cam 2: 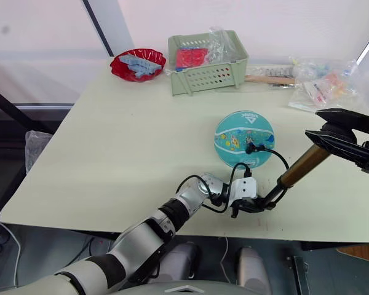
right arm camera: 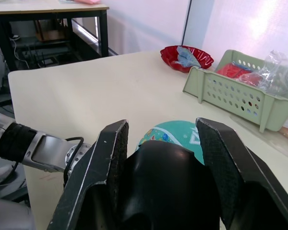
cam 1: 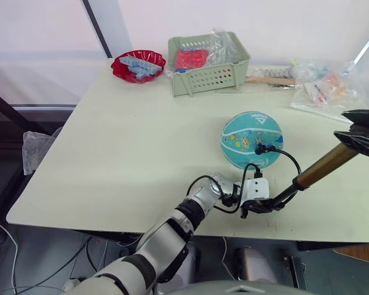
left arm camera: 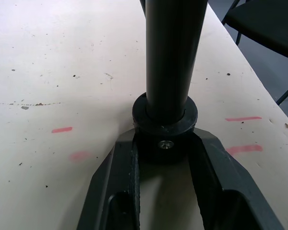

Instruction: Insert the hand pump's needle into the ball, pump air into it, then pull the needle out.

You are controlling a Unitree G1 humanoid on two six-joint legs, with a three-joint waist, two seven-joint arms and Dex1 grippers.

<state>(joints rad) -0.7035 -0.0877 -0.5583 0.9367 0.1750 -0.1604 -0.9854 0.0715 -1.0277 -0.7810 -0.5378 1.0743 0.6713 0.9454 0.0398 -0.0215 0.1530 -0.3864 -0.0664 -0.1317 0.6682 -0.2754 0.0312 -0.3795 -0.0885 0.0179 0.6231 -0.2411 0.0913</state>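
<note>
The teal ball [cam 1: 252,140] rests on the table right of centre. The hand pump [cam 1: 325,163] slants up to the right from the table's front edge. My left gripper [cam 1: 260,206] is shut on its black bottom cap [left arm camera: 165,125], low over the table in front of the ball. My right gripper [cam 1: 364,131] is shut on the black T-handle [right arm camera: 165,184] at the upper end. The thin black hose [cam 1: 294,161] loops from the pump's base to the ball. The needle's black fitting [cam 1: 261,148] sits against the ball's near side; the pin itself is hidden.
A green basket [cam 1: 209,67] with red packets and plastic stands at the back. A red bowl [cam 1: 138,65] sits to its left. Plastic bags [cam 1: 323,89] and a wooden stick [cam 1: 270,80] lie at the back right. The table's front edge [cam 1: 172,230] runs just under the left gripper.
</note>
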